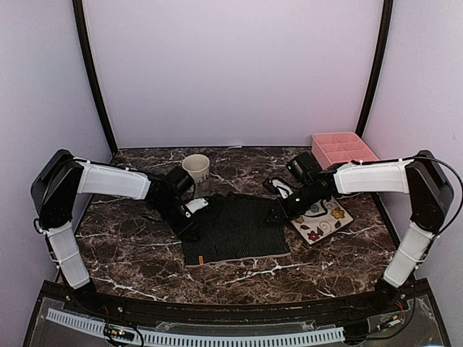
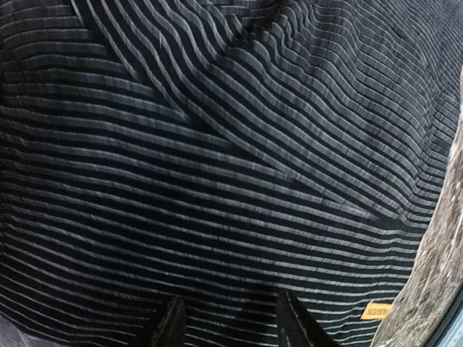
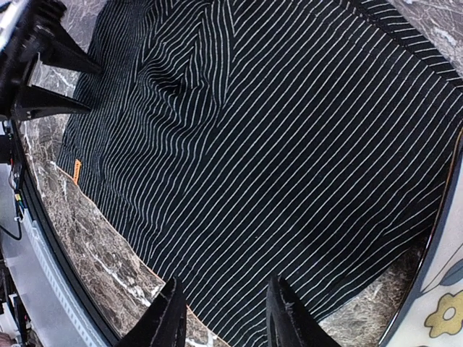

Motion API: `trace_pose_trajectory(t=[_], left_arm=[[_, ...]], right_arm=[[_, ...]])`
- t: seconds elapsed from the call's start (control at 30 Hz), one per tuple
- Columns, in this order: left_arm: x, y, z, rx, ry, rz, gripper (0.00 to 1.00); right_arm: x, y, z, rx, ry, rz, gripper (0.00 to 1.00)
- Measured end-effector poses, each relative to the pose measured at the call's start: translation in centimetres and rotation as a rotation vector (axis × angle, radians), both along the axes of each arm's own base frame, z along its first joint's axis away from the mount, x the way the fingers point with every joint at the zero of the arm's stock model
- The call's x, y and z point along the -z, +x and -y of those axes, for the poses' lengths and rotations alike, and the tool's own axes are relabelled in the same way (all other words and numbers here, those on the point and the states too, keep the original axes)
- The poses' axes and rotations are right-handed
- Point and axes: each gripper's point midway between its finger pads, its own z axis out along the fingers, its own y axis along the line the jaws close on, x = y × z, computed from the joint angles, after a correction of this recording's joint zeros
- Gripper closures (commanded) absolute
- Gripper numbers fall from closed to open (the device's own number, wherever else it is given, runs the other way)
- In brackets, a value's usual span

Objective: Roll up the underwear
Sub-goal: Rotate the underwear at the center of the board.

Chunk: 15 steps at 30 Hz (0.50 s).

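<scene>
Squarely on the marble table (image 1: pixel 145 269), one black ribbed underwear (image 1: pixel 239 230) lies spread flat, a single orange tag (image 3: pixel 77 171) at its near left corner. Two arms flank it: the left fingers (image 2: pixel 171 327) and right fingers (image 3: pixel 170 322) each stand spread over the cloth, pinching nothing. Nearby sit one cup (image 1: pixel 197 172), one pink divided box (image 1: pixel 343 148) and one flowered plate (image 1: pixel 329 217).

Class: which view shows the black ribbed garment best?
The top external view: the black ribbed garment lies spread flat, nearly every edge visible. The left wrist view shows only close ribbing and its orange tag; the right wrist view shows most of it, cropped.
</scene>
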Motion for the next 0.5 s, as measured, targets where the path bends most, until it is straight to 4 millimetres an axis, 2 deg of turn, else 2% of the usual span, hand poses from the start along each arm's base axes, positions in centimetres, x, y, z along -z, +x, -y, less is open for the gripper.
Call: trace_pose_trajectory(t=[0.13, 0.23, 0.3, 0.5], left_arm=[[0.5, -1.4, -0.6, -0.025, 0.033, -0.035, 0.59], [0.6, -3.8, -1.0, -0.021, 0.062, -0.067, 0.62], [0.7, -6.3, -0.8, 0.011, 0.093, -0.105, 0.62], [0.2, -15.6, 2.0, 0.214, 0.112, -0.266, 0.61]], right_arm=[[0.1, 0.1, 0.1, 0.005, -0.012, -0.003, 0.63], [0.2, 0.1, 0.3, 0.009, -0.024, -0.008, 0.63], [0.2, 0.1, 0.3, 0.009, -0.028, -0.01, 0.63], [0.4, -0.3, 0.7, 0.011, -0.05, -0.026, 0.64]])
